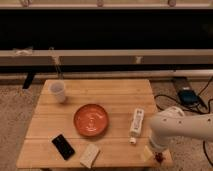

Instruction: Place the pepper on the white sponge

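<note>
The pepper (159,158) is a small dark red bit at the table's front right corner, mostly hidden under my arm. My gripper (151,150) hangs from the white arm right over that corner, just above or on the pepper. The white sponge (90,155) is a pale beige block lying at the front edge, left of the middle, well to the left of the gripper.
On the wooden table (110,95) are an orange-red plate (91,120) in the middle, a white capped tube (136,123) right of it, a black phone (64,146) at the front left and a white cup (58,91) at the back left. Cables and a power brick (187,95) lie on the floor at the right.
</note>
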